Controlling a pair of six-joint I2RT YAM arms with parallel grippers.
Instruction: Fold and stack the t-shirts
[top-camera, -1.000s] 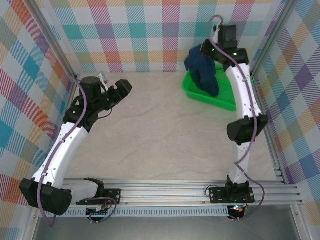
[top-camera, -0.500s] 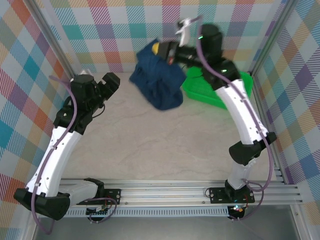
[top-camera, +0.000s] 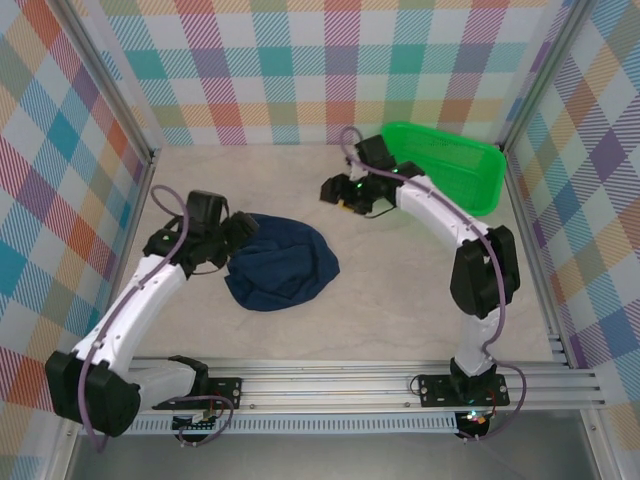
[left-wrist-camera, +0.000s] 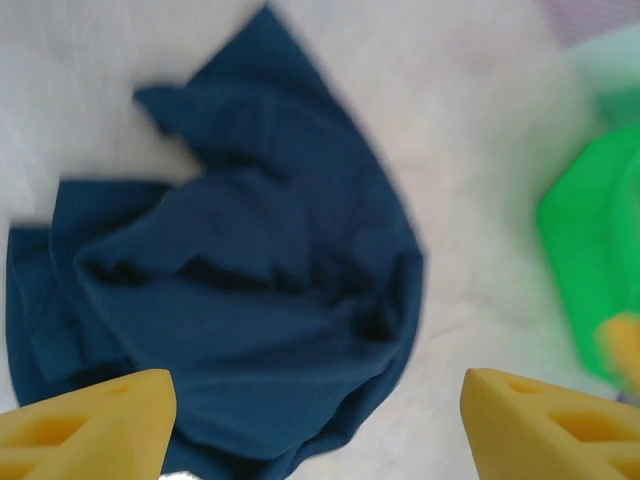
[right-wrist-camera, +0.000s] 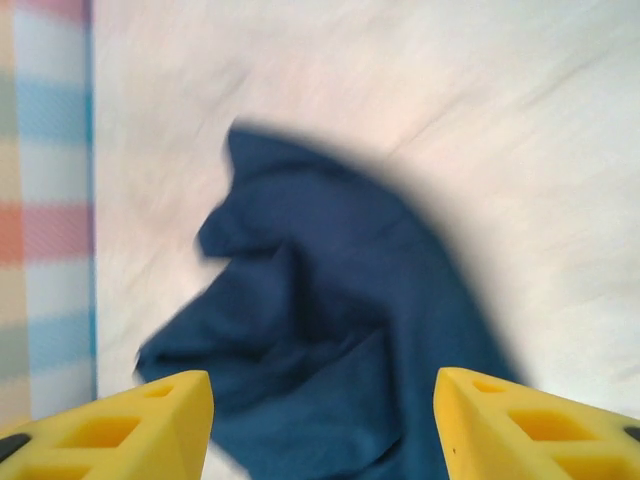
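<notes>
Left gripper (top-camera: 238, 232): fingers spread, pinching nothing; at the shirt's left edge, possibly touching the cloth, too blurred to tell.
T-shirt (top-camera: 283, 262): crumpled navy heap on the table (top-camera: 400, 290), just to the right of left gripper, behind and to the left of right gripper.
Right gripper (top-camera: 335, 192): fingers spread, holding nothing, apart from the shirt.
Green basket (top-camera: 455, 170): just to the right of right gripper.

One navy t-shirt (top-camera: 285, 265), one green basket (top-camera: 452, 152)

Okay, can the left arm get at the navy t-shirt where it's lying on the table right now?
Probably yes. The left gripper is right at the left edge of the t-shirt with its jaws open, and nothing lies between them; the cloth sits crumpled on the bare table.
</notes>
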